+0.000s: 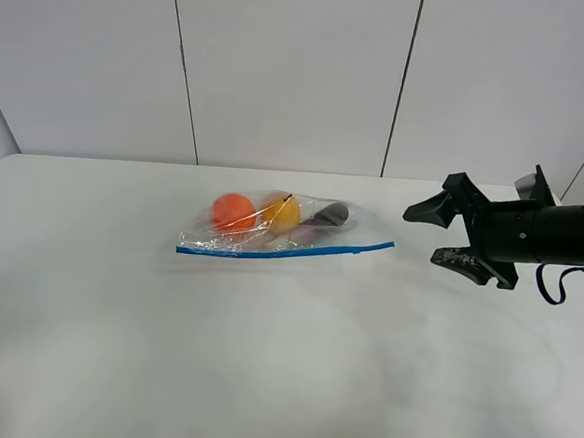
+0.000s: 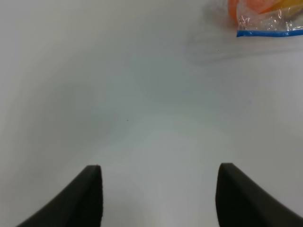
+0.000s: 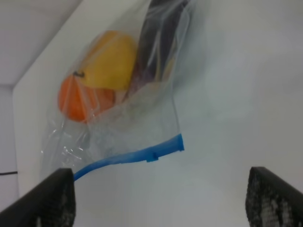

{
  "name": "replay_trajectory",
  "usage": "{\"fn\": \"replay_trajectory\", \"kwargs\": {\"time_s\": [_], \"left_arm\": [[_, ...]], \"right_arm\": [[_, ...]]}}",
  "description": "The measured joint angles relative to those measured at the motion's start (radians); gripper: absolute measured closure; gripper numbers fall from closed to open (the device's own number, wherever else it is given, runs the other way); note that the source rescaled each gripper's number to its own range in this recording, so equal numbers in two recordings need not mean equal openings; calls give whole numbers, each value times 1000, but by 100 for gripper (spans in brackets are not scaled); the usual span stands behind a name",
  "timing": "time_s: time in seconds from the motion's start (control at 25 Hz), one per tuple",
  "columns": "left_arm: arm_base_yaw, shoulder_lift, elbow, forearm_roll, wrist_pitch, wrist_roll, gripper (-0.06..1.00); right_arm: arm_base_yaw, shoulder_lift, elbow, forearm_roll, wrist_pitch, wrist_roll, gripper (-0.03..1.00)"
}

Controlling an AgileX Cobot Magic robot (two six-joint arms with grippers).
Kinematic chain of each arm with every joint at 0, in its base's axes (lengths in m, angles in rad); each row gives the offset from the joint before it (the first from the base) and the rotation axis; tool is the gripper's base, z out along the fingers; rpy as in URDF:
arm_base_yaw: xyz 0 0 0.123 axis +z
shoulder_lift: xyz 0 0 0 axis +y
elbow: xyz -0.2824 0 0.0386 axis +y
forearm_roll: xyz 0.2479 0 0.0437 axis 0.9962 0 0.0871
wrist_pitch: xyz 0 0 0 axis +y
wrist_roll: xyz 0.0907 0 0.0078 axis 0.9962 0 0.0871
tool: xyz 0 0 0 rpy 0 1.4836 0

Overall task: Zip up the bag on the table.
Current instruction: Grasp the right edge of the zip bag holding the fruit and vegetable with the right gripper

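Right wrist view shows the right pincer (image 3: 161, 203) wide open and empty, the bag (image 3: 118, 118) lying ahead of it on the table (image 3: 236, 94), so it should likely pinch the blue zipper strip (image 3: 128, 158) at its nearest end and slide straight along.

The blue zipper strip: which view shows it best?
The exterior high view: the whole blue zipper strip lies in sight, end to end. The right wrist view shows it closer, but one end passes behind the right gripper. The left wrist view catches only one end.
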Motion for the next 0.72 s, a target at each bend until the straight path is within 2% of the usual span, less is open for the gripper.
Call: {"fn": "replay_trajectory", "kwargs": {"time_s": [0.4,0.72], "left_arm": [[0,0,0,0,0,0,4],[0,0,0,0,0,0,4]], "right_arm": [[0,134,-49,187,128,-123,-1],[29,204,-50,215,148,-176,1]]}}
